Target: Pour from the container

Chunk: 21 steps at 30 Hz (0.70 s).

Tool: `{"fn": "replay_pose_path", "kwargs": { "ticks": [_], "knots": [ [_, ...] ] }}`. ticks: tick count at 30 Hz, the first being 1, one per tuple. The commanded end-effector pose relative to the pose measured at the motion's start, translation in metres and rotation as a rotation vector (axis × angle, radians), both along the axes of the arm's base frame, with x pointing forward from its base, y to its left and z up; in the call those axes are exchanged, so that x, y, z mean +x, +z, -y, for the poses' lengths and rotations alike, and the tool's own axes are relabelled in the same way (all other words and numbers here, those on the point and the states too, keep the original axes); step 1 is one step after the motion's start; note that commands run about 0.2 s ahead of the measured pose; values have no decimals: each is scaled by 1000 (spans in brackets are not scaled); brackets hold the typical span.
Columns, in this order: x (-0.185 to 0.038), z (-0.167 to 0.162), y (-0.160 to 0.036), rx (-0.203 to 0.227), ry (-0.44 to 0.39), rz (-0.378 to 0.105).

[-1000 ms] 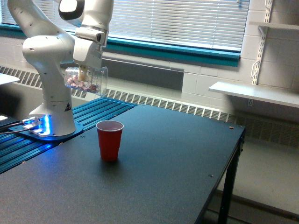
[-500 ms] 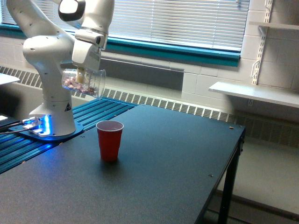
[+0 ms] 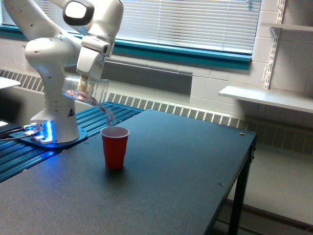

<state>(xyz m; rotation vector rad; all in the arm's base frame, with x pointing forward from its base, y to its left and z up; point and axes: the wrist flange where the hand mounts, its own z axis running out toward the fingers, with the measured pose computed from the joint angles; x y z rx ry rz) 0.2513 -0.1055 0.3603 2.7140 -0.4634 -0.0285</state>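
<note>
The container [image 3: 84, 90] is tipping mouth-down toward the exterior view's right, a pale stream [image 3: 109, 116] falling from its lip into the red cup [image 3: 115, 147] just below; the end effector [image 3: 84, 84] is clamping it from above. The cup is standing upright on the dark desk [image 3: 186, 171] — the arm's white base [image 3: 55, 128] is glowing blue nearby.

A red cup [image 3: 115, 147] stands upright on the dark table [image 3: 171, 186] beneath closed window blinds [image 3: 195, 22]

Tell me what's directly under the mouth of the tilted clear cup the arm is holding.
A faint stream falls from the clear cup toward the red cup standing upright on the black table. The red cup's bottom is hidden by its wall.
</note>
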Motion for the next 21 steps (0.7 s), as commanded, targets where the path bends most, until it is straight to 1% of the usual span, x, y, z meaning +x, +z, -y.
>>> {"fn": "replay_pose_path", "kwargs": {
  "ticks": [1,8,21],
  "knots": [
    [-5,-8,-18,-6,-13,-27],
    [-5,-7,-21,-23,-9,-35],
    [-6,-14,-26,-11,-16,-59]
  ]
}}
